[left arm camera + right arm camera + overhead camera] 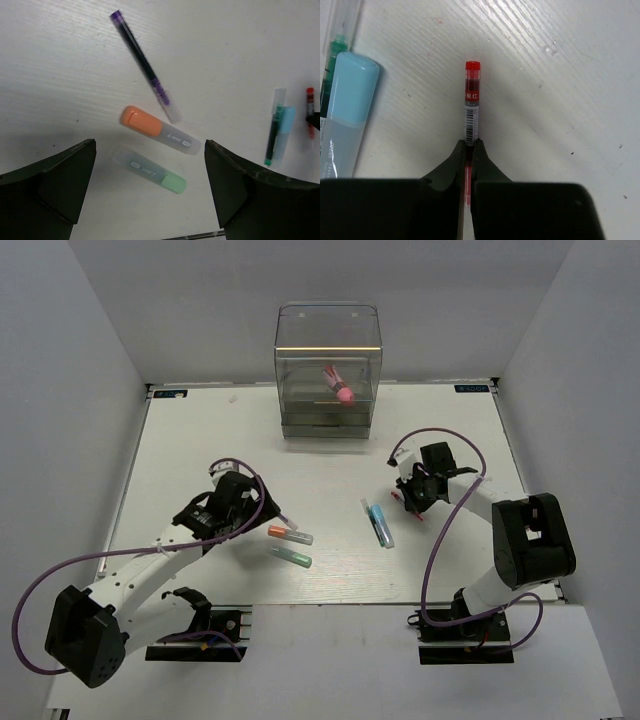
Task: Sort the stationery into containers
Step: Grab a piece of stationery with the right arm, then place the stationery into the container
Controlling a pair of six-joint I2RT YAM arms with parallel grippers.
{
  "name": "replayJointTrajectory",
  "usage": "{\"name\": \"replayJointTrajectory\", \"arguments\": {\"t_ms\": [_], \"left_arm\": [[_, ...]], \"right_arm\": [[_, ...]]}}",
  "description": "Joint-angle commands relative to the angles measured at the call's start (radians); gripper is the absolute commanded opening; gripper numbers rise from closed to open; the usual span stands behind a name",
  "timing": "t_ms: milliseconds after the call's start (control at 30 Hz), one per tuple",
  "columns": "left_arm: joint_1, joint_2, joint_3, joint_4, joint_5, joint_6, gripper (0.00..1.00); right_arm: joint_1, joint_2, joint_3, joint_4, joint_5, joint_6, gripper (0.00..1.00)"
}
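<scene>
The right gripper (pixel 471 148) has its black jaws pinched on the thin red plastic pen (pixel 472 95), which lies flat on the finely grooved white table (pixel 560 100). The left gripper (pixel 150 165) hangs spread above the frosted orange-capped marker (pixel 160 131) and the green-capped marker (pixel 172 181). A pink stubby cylinder (pixel 343 394) sits inside the clear plastic box organiser (pixel 328 350).

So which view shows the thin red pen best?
Right wrist: the thin red pen is close and centred, pinched by the right gripper. Left wrist catches it small at the right edge; top external barely shows it.
</scene>
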Motion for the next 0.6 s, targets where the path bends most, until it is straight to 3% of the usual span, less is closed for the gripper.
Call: {"name": "replayJointTrajectory", "arguments": {"t_ms": [0,133,567], "left_arm": [[0.003,0.003,-0.015,-0.023,-0.039,-0.042,0.99],[0.003,0.035,-0.024,0.017,-0.079,-0.105,0.99],[0.003,0.46,0.224,0.008,-0.101,-0.261,0.96]], "right_arm": [[0.008,0.054,0.012,-0.092,-0.068,-0.087,0.0],[0.022,0.058,0.185,-0.15,-0.095,-0.219,0.0],[0.183,0.061,0.574,-0.13,-0.162,-0.688,0.0]]}}
